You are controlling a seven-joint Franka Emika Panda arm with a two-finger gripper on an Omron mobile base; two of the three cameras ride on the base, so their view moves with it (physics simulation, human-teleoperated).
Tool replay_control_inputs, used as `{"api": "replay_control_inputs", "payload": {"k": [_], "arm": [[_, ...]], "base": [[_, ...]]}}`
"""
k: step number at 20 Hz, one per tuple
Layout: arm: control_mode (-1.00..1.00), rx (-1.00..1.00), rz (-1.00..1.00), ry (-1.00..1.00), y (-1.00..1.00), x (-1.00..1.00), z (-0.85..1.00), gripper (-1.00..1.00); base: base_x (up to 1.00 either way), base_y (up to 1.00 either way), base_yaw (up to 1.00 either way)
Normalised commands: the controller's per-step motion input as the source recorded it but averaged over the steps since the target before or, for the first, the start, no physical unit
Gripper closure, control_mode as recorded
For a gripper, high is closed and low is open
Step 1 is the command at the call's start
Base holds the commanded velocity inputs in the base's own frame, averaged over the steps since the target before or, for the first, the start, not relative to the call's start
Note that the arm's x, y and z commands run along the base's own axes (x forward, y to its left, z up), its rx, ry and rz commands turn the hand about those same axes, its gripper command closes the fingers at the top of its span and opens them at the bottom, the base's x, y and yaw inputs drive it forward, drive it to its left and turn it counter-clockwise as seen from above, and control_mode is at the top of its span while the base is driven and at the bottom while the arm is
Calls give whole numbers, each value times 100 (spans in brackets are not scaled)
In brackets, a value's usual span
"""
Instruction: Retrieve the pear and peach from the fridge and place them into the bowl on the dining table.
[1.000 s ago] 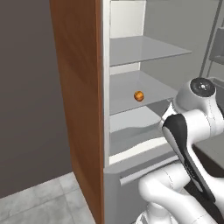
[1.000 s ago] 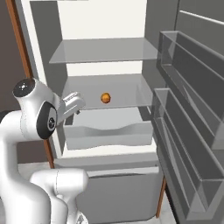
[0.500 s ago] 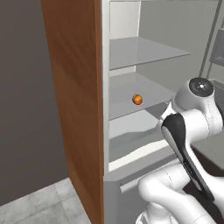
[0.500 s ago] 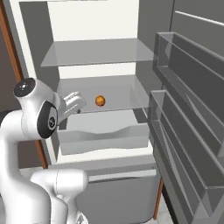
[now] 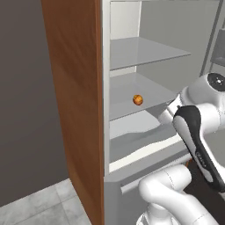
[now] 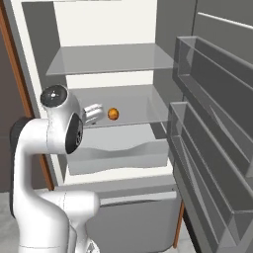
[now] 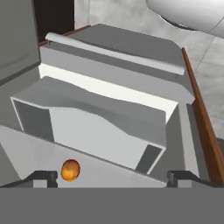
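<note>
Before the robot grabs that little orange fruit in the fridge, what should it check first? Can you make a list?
1. Fridge door open: ok.
2. Orange fruit on the middle shelf, in sight: ok.
3. Tool open and empty: ok.
4. Fruit between the fingertips: not ok, it sits beside one tip.
5. Nothing standing between tool and fruit: ok.
6. A second fruit anywhere to find: cannot tell.
</note>
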Motion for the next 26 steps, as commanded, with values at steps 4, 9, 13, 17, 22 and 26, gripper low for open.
{"api": "replay_control_inputs", "payload": {"k": [4, 9, 13, 17, 22, 26], "arm": [[-100, 33, 2, 1, -6, 16, 10, -100], [-100, 22, 0, 1, 1, 34, 0, -100], [-100, 11, -3, 8, 12, 36, 0, -100], [-100, 0, -9, 5, 34, 35, -1, -100], [-100, 0, -17, 4, 6, 40, 0, -100], [-100, 0, -14, 5, -13, 48, -10, -100]], "base": [[0, 0, 0], [0, 0, 0], [0, 0, 0], [0, 0, 0], [0, 0, 0], [0, 0, 0]]}}
